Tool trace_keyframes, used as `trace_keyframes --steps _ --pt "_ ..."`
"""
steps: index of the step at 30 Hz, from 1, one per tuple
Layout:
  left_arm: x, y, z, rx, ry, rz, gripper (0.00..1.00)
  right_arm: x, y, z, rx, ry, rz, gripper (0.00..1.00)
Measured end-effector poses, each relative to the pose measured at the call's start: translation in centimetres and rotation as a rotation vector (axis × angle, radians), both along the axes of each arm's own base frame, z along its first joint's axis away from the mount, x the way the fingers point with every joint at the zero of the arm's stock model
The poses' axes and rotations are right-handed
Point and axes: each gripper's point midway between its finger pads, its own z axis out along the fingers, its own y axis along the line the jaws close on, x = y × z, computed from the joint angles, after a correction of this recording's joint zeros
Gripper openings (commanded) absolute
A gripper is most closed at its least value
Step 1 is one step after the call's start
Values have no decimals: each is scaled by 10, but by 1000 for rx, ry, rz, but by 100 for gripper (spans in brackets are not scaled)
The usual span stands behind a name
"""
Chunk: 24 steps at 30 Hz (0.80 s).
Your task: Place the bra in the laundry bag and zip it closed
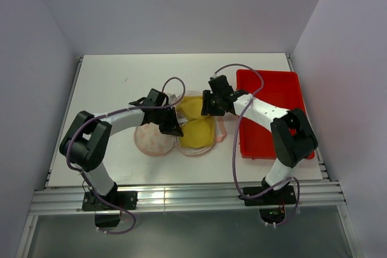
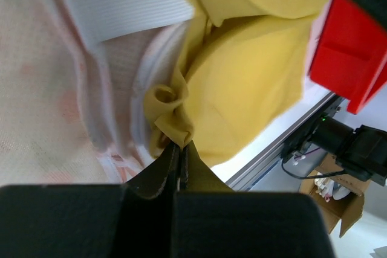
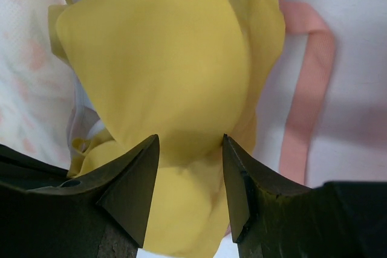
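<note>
Our left tool (image 2: 179, 162) pinched the bra (image 2: 242, 83) edge; the right tool (image 3: 190, 179) gaped over it.
We judged the bra lay in the open bag (image 1: 154, 141); we needed loose fabric tucked inside before zipping.

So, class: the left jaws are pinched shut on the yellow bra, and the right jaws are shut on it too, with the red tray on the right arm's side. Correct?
Not quite. The right gripper has its jaws open, apart over the bra, as the right wrist view shows. The left gripper is shut on it, and the red tray is on the right arm's side.
</note>
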Motion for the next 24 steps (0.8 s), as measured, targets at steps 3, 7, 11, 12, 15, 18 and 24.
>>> trace_keyframes --steps 3,7,11,12,15,18,24 --pt "-8 6 -9 12 29 2 0 2 6 -3 17 12 9 53" --pt "-14 8 -13 16 45 -1 0 5 15 -4 51 22 22 53" --pt "-14 8 -11 8 41 -4 0 5 22 -4 84 27 31 52" --pt "-14 7 -10 6 39 -5 0 5 24 -3 93 27 36 52" --pt "-14 7 -8 2 34 -6 0 5 30 0 120 25 52 53" --pt "-15 8 -7 2 32 -5 0 6 30 0 118 19 50 53" --pt "-17 9 -7 2 33 -5 0 16 10 -1 33 1 -13 54"
